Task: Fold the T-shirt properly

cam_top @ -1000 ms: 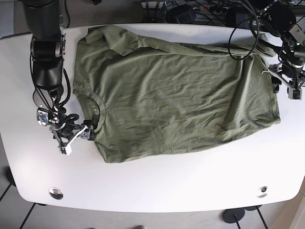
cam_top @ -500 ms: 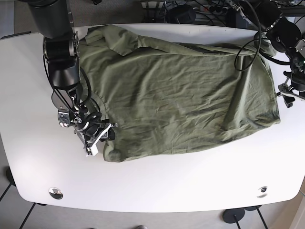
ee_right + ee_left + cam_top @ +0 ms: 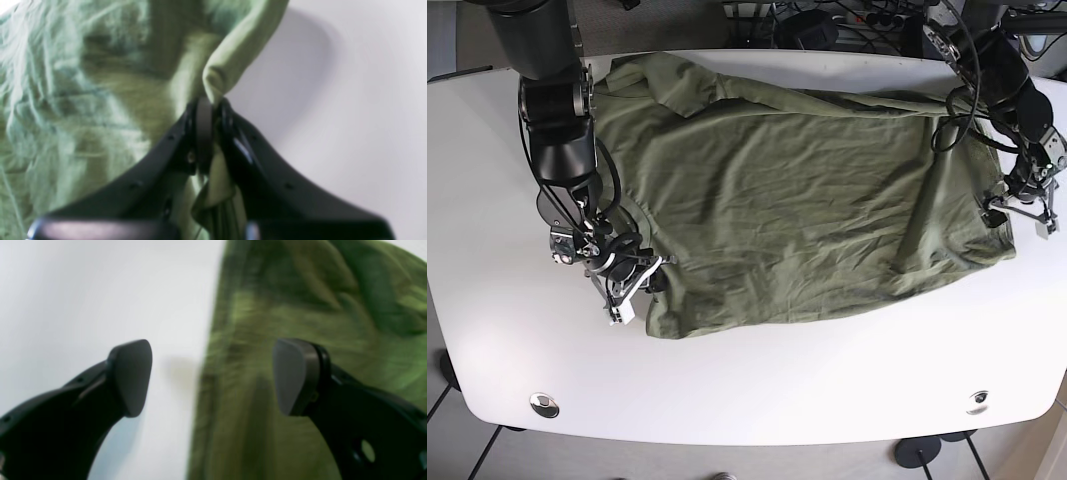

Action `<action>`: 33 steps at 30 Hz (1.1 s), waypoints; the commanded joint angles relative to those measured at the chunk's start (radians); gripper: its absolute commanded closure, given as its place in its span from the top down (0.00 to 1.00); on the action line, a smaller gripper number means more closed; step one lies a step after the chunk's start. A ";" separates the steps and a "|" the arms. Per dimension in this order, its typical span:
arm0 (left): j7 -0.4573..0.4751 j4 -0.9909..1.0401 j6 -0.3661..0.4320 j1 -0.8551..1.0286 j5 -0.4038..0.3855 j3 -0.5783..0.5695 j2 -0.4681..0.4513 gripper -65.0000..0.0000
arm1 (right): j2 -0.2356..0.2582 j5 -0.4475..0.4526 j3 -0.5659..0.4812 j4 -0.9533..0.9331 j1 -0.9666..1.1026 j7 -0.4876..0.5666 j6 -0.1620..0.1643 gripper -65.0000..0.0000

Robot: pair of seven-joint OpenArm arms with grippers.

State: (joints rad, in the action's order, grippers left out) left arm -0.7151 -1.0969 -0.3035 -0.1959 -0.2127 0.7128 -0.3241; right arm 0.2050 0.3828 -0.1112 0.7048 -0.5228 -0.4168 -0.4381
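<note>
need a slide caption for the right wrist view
Right gripper, jaws shut on a pinched fold of the green T-shirt, above the white table.

No readable text, labels or numbers anywhere.

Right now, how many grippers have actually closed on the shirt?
1. The right gripper is shut on a fold of the T-shirt near a corner. The left gripper is open over the shirt's hem edge, not gripping.

Both arms (image 3: 555,95) are black cylindrical segments trailing black cables (image 3: 947,95). The grippers carry matte black fingers (image 3: 131,376) with rounded pads and small screw holes.
</note>
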 commanded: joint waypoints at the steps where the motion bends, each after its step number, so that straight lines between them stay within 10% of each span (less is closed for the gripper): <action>1: -0.005 0.005 -0.032 -0.010 -0.003 -0.002 -0.020 0.81 | 0.006 -0.008 0.001 0.006 -0.017 -0.004 0.003 0.03; 7: -0.008 0.054 -0.132 -0.007 -0.001 -0.091 0.003 0.58 | 0.006 -0.008 0.001 0.006 -0.017 -0.004 0.003 0.03; 13: 0.033 0.130 -0.133 -0.038 0.003 -0.091 0.009 0.00 | 0.006 -0.008 0.003 0.006 -0.015 -0.004 0.003 0.03; 33: -0.183 -0.461 -0.216 -0.181 -0.001 -0.189 -0.017 0.01 | 0.057 -0.012 0.199 0.639 0.074 -0.328 0.005 0.03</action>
State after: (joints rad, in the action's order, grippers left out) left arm -0.9268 -1.5307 -0.5228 -0.3592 -0.2096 0.5083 -0.3164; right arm 0.2420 0.3588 0.0803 1.3155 -0.4122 -0.7727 -0.4381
